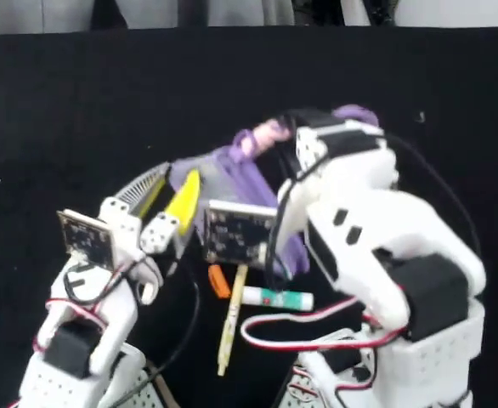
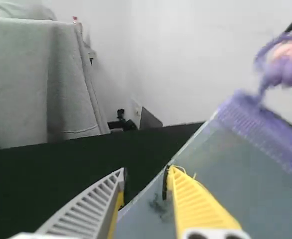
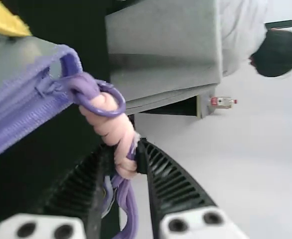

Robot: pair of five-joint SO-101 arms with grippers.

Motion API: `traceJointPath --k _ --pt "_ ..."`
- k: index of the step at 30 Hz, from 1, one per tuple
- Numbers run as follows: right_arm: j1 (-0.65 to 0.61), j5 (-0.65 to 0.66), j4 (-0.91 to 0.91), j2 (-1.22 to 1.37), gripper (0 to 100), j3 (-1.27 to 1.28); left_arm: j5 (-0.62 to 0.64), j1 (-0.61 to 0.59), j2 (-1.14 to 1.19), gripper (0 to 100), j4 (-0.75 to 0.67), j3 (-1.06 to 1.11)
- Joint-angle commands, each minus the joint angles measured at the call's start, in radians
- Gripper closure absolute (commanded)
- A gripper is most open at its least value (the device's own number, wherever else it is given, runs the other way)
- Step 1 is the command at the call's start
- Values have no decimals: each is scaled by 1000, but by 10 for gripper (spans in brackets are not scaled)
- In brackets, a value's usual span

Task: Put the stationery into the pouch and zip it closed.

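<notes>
High view: above the black desk (image 1: 79, 102) a translucent grey mesh pouch with a purple zip edge (image 1: 232, 174) hangs between the two arms. The left gripper (image 1: 181, 172) has one yellow and one pale ribbed finger, and they stand apart at the pouch's near corner. The right gripper (image 1: 285, 134) is at the pouch's far end, where a pink and purple cord pull (image 1: 270, 132) hangs off the zip. Outside the pouch, close to the arm bases, lie a small orange piece (image 1: 218, 280), a wooden pencil (image 1: 230, 319) and a white stick with a green band (image 1: 276, 297).

Left wrist view: the left gripper (image 2: 145, 172) is parted, with the pouch's (image 2: 245, 164) edge running into the gap between its fingers (image 2: 196, 209). The yellow finger lies against the mesh. The cord pull (image 2: 283, 62) shows beyond the purple edge.

Right wrist view: the right gripper (image 3: 125, 149) has its black ribbed fingers (image 3: 171, 194) closed tightly on the cord pull (image 3: 117, 132). The cord loops up to the purple zip of the pouch (image 3: 21, 114).
</notes>
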Motion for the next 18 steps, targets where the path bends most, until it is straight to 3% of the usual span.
traceJointPath --k 1,5,11,18 --pt "-8 -12 2 -147 988 183 -155 30 0 850 229 -226" --pt "-9 -12 8 -255 988 315 -186 -35 0 851 327 -361" --pt "-15 -14 9 -412 988 429 -224 -102 0 851 338 -427" --pt "-26 -15 -2 -479 988 513 -290 91 0 851 448 -427"
